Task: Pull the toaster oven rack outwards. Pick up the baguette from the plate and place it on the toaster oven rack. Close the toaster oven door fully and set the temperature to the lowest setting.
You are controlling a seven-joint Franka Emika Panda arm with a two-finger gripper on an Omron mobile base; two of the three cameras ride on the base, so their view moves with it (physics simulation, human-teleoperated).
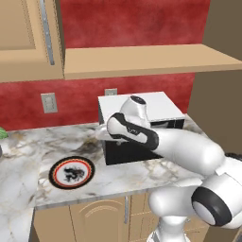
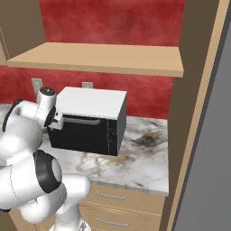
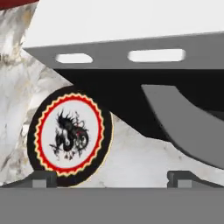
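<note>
Marble-patterned white surface point(image 1: 28, 160) carries the boxy black toaster oven point(image 2: 90, 119) with flat white top, door shut. Left of it lies the round red-and-black-rimmed plate point(image 1: 72, 172) — bare. At the oven's upper left corner, the hand point(image 3: 111, 177) has its fingers spread apart, gripping nothing.

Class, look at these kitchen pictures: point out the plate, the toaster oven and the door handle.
plate point(image 1: 72, 172), left base view, white patterned centre.
toaster oven point(image 2: 92, 102), right base view, flat white top.
door handle point(image 2: 83, 120), right base view, middle of bar.
</note>
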